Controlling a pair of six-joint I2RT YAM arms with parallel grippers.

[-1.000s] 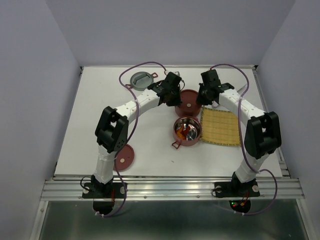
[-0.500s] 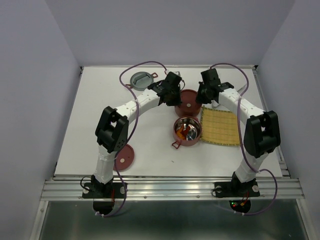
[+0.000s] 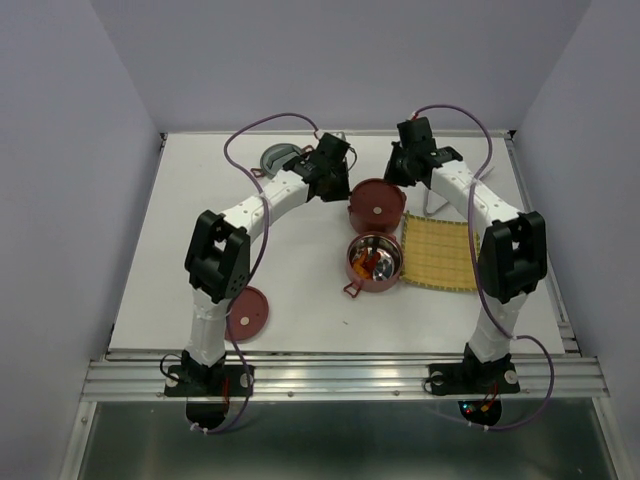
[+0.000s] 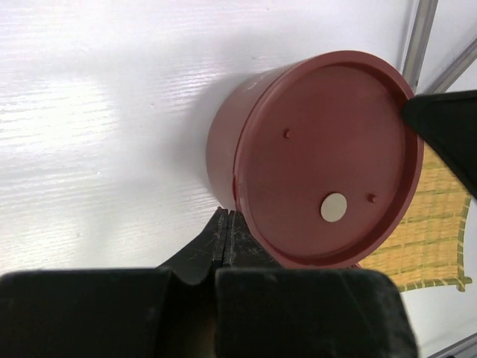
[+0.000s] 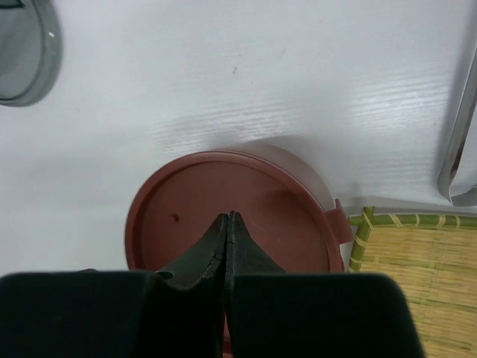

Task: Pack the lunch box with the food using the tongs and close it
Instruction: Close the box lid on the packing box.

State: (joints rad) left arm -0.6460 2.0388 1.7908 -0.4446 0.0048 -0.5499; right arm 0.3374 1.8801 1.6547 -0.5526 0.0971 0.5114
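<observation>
Both my grippers sit pinched shut and hold nothing at the far middle of the white table [image 3: 190, 240], one on each side of the lidded lunch box tier [image 3: 375, 205]. My left gripper [image 4: 225, 224] has its closed tips just beside the tier's dark-red wall, at the rim of the flat lid with the pale dot. My right gripper [image 5: 227, 224] hangs over the same lid, fingertips together above its far half.

The open tier [image 3: 375, 286] stands just nearer, almost touching the lidded one, with the food [image 3: 372, 262] lying in its steel inside. Which pieces they are I cannot tell beyond orange-brown and red. The yellow woven mat [image 3: 442, 252] lies right of both tiers, its left edge close to the open one. The tongs [image 5: 460, 134] lie on the table past the mat's far edge, to the right of the lidded tier, and neither gripper touches them.

A second red lid [image 3: 247, 314] rests on the near left, beside my left arm. A grey lid [image 3: 275, 158] lies at the far left. Bare white tabletop runs from my left arm out to the left edge, and a strip of it shows behind the lidded tier up to the far wall.
</observation>
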